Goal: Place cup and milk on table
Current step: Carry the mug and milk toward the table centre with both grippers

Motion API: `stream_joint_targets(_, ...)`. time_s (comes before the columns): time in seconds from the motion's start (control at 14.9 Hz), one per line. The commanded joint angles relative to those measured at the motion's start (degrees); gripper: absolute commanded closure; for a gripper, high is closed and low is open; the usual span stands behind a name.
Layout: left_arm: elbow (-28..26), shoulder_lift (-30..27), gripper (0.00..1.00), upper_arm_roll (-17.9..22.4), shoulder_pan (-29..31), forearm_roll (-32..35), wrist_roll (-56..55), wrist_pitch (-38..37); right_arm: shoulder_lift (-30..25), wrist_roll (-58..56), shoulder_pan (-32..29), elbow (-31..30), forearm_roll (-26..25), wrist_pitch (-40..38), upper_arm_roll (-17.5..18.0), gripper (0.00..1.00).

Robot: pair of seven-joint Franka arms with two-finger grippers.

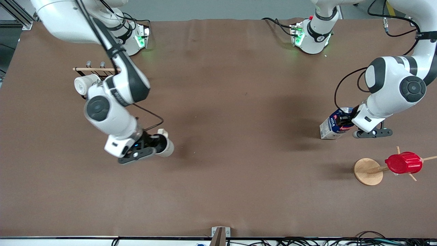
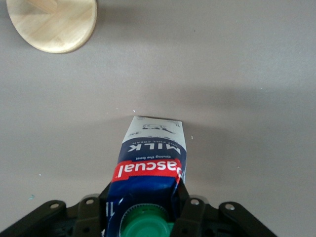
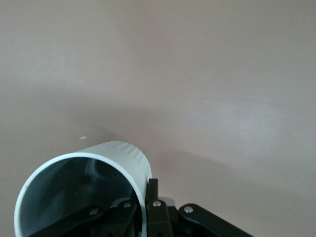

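Front view, right gripper (image 1: 154, 146) over the table (image 1: 232, 102) clamping the cup (image 1: 165, 145) by its rim, well apart from the wooden stand (image 1: 368, 171) carrying a red cup (image 1: 403, 163), left gripper (image 1: 351, 122) closed on the milk (image 1: 335, 123), tilted, near that stand

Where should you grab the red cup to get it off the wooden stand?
Best guess: grab the red cup around its ribbed sides. It lies sideways on a peg of the wooden stand, so come down from above, pinch across it, then slide it off along the peg, away from the round base.
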Motion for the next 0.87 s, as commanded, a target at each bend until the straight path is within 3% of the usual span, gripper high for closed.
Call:
stream_joint_targets(0.0, 5.1, -1.2, 0.69, -0.6, 0.1, 1.2, 0.1, -6.6, 3.7, 10.2, 1.8, 1.0, -7.6, 0.2, 3.5, 1.00)
stream_joint_targets(0.2, 12.5, -0.1, 0.73, -2.1, -1.2, 1.2, -0.4, -12.3, 8.2, 19.9, 3.8, 1.7, -14.2, 2.7, 7.7, 1.00)
stream_joint_targets(0.47, 17.1, 1.5, 0.73, -5.3, -3.3, 1.0, -1.9, -12.8, 12.6, 25.5, 8.8, 5.2, -16.8, 2.8, 7.8, 0.99)
stream_joint_targets(0.67, 21.4, 5.0, 0.75, -5.4, -8.8, 0.6, -6.5, -12.8, 14.5, 29.5, 10.3, 6.5, -19.8, 2.8, 7.8, 0.99)
stream_joint_targets(0.8, 24.5, 8.7, 0.66, -5.4, -13.1, 1.2, -7.2, -12.8, 15.5, 30.8, 11.4, 6.5, -20.4, 3.0, 7.8, 0.98)
